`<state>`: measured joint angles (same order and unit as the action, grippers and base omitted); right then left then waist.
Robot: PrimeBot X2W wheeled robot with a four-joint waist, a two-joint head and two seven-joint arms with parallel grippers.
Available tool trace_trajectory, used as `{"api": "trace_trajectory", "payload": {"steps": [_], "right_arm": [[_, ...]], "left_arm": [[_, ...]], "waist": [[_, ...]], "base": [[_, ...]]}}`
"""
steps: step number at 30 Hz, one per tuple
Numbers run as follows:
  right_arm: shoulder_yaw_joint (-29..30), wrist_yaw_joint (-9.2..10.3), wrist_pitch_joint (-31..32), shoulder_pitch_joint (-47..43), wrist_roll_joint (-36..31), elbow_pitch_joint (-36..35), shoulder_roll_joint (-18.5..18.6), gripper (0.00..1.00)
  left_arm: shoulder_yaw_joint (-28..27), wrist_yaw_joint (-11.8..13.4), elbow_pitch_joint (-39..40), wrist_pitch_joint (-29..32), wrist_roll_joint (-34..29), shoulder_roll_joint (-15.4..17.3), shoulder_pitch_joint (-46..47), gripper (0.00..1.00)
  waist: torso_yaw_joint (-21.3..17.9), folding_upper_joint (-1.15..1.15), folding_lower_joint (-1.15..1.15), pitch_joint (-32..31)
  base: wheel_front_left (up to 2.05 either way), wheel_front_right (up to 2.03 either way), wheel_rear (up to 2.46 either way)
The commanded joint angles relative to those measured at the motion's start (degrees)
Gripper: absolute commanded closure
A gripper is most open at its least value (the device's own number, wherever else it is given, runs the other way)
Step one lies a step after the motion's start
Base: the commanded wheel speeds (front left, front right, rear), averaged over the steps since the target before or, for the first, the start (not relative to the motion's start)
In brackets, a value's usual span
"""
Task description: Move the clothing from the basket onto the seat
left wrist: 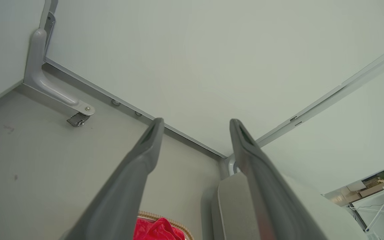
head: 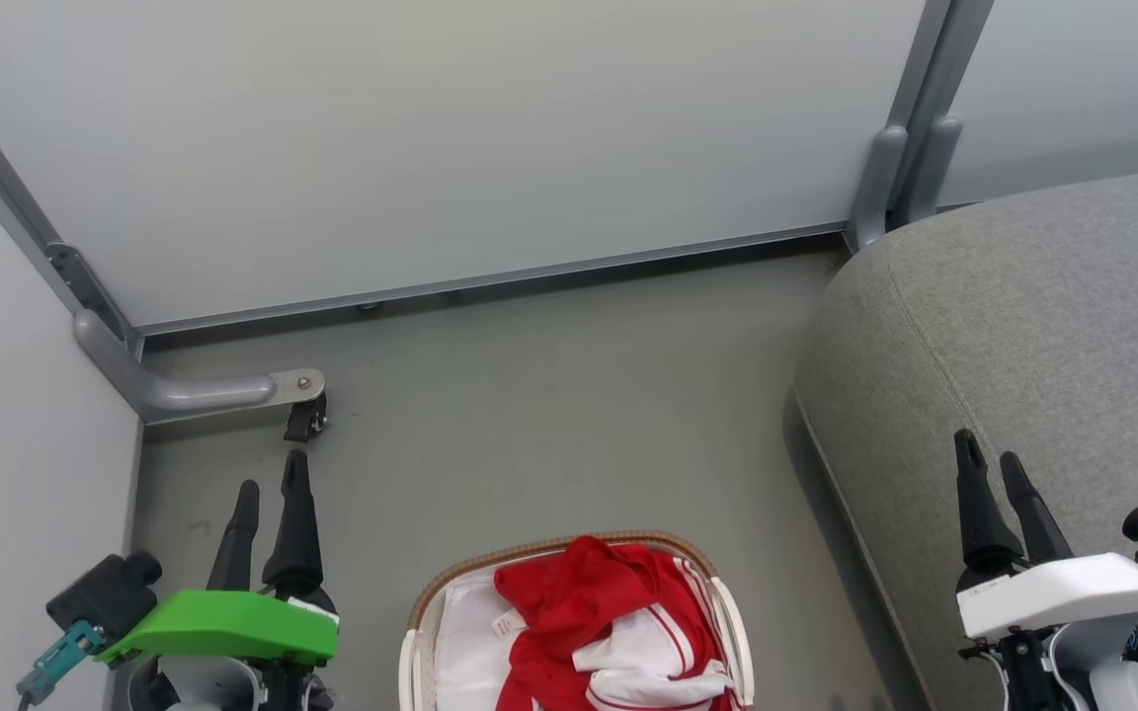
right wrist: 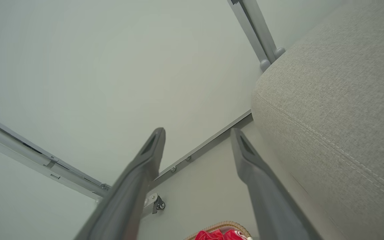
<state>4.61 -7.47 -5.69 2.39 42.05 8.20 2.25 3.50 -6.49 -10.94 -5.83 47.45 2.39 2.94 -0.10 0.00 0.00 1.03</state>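
jaws released on both sides, holding nothing: left jaws spread at the lower left over the floor (head: 549, 415), right jaws spread at the lower right, showing against the edge of the seat (head: 1023, 326). red clothing (head: 579, 602) with white stripes lies heaped in the basket (head: 450, 578), piled toward its right side, white liner (head: 465, 632) bare on the left. basket sits on the floor between left and right jaws, near the grey seat but apart from it. pale wall panels (head: 431, 148) stand behind.
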Motion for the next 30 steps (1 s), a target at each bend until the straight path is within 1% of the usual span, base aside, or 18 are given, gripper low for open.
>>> {"api": "trace_trajectory", "payload": {"steps": [1, 15, 30], "right_arm": [[-0.10, -0.02, -0.74, -0.20, -2.18, -0.99, 0.41, 0.00], [-0.38, -0.03, -2.96, -0.96, -11.89, -1.07, 0.51, 0.00], [-0.89, -0.03, -5.08, -1.55, -20.42, -1.01, 0.59, 0.00]], "left_arm": [[0.11, 0.35, 0.52, -0.60, -2.05, 0.37, -0.22, 0.00], [0.80, 0.74, -1.41, -2.79, -11.20, 0.45, -1.01, 0.00], [1.21, 1.06, -3.18, -4.93, -18.39, 0.53, -1.83, 0.00]], "waist": [[0.00, 0.00, 0.00, -0.02], [0.01, 0.00, 0.00, -0.07], [0.09, 0.00, 0.00, -0.06]], "base": [[0.00, 0.00, 0.00], [0.00, 0.00, 0.00], [0.00, 0.00, 0.00]]}}
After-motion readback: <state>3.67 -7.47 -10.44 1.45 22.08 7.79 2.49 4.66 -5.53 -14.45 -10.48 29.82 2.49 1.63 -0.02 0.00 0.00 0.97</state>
